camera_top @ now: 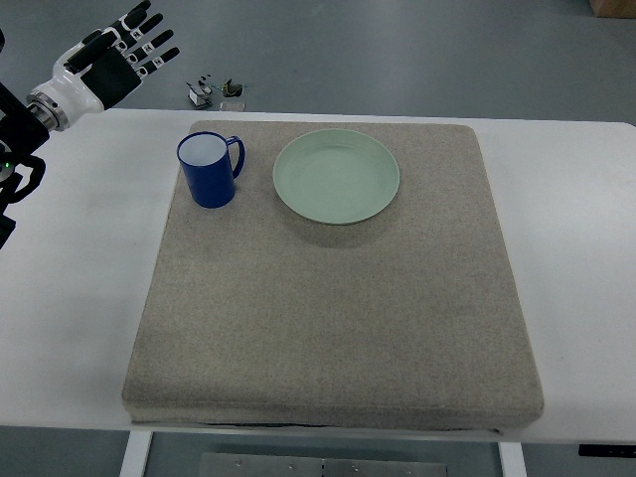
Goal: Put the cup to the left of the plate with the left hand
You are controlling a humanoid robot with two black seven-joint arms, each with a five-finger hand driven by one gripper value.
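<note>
We see the left hand [119,55] with a black palm and white segmented plates along black fingers. A white cuff and silver wrist ring join it to a black forearm bearing a small green light.

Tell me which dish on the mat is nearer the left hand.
The blue cup. It stands upright left of the green plate, closer to the open left hand.

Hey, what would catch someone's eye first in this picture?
Probably the blue cup standing upright on the grey mat, just left of the pale green plate. Next, the left hand at the top-left corner, fingers spread, holding nothing, clear of the cup.
</note>
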